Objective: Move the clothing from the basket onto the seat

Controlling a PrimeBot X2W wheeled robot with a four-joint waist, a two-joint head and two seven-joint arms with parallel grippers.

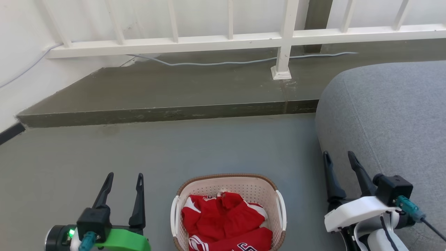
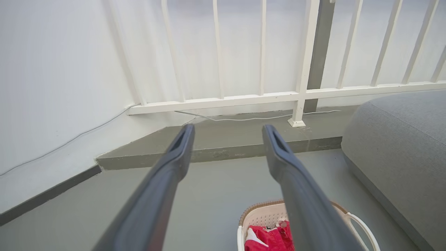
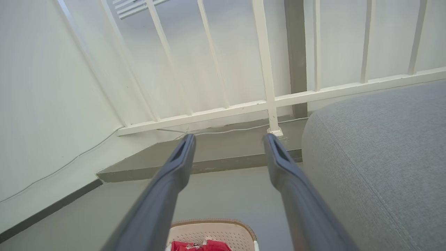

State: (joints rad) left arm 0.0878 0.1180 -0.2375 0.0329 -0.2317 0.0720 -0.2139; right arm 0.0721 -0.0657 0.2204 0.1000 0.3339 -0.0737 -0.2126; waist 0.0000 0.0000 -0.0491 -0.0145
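Note:
Red clothing (image 1: 226,218) with white stripes lies crumpled inside the cream perforated basket (image 1: 190,188), which stands on the floor at the bottom centre of the head view. The big grey seat (image 1: 393,111) fills the right side. My left gripper (image 1: 125,177) hovers open to the left of the basket, nothing between its fingers. My right gripper (image 1: 338,156) is open too, to the right of the basket and by the seat's left side. The left wrist view has the basket (image 2: 258,218) and the clothing (image 2: 268,238) low between the fingers, as does the right wrist view, basket (image 3: 212,232).
A raised concrete step (image 1: 167,87) runs across behind the floor, with a white railing (image 1: 223,40) and its post (image 1: 283,66) on it. A grey cable (image 1: 223,62) lies along the step. A white wall (image 1: 21,69) closes the left side. Bare grey floor (image 1: 174,150) lies ahead of the basket.

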